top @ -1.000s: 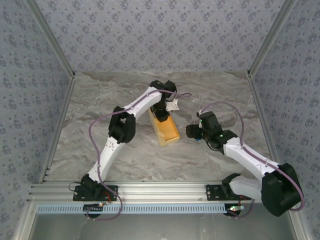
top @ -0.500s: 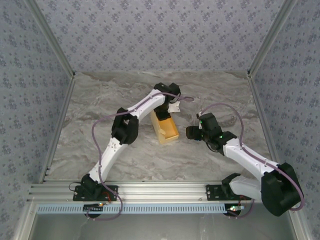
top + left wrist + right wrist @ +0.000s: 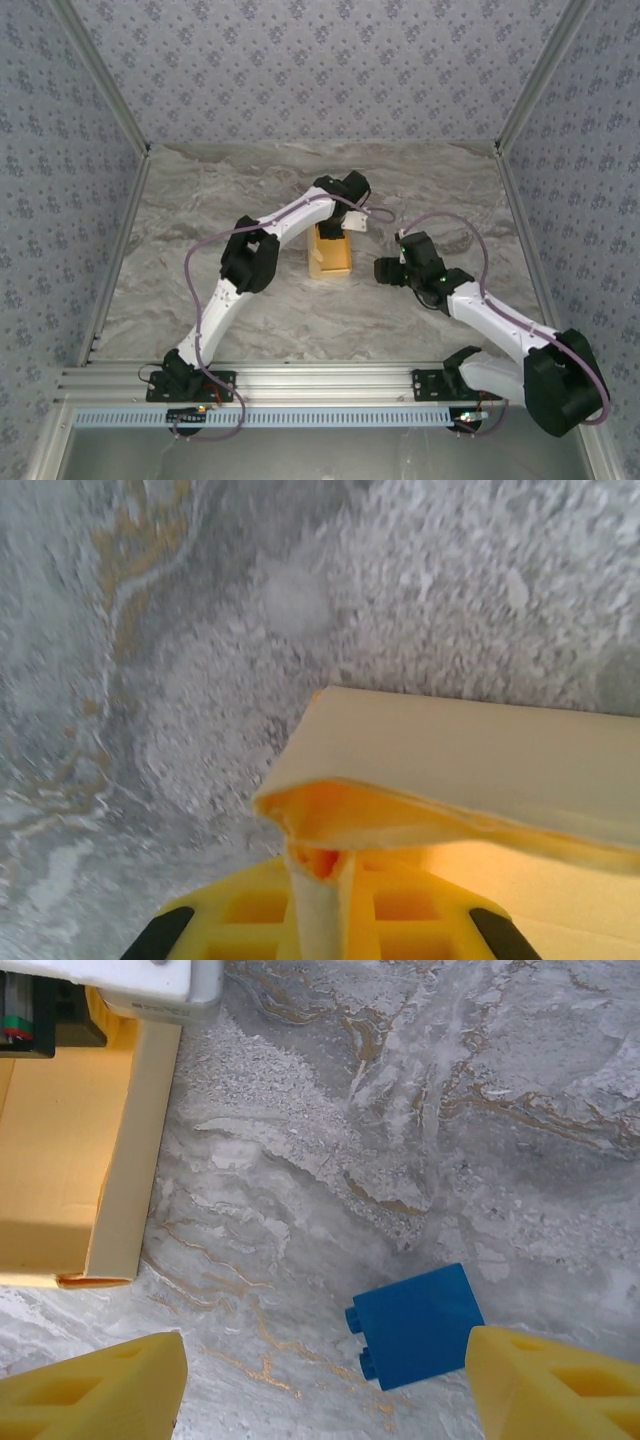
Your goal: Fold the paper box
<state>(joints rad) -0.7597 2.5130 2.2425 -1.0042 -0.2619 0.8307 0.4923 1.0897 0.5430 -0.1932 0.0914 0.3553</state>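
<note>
Box straighter now; blue block, R-wrist view

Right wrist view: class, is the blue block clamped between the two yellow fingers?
No, the blue block lies on the table while the right gripper stands wide open.

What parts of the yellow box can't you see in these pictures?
- Top view: the left gripper covers the far end of the paper box.
- Left wrist view: the box's right side runs off the frame; the pinched flap is blurry.
- Right wrist view: the left edge cuts the box off.
</note>
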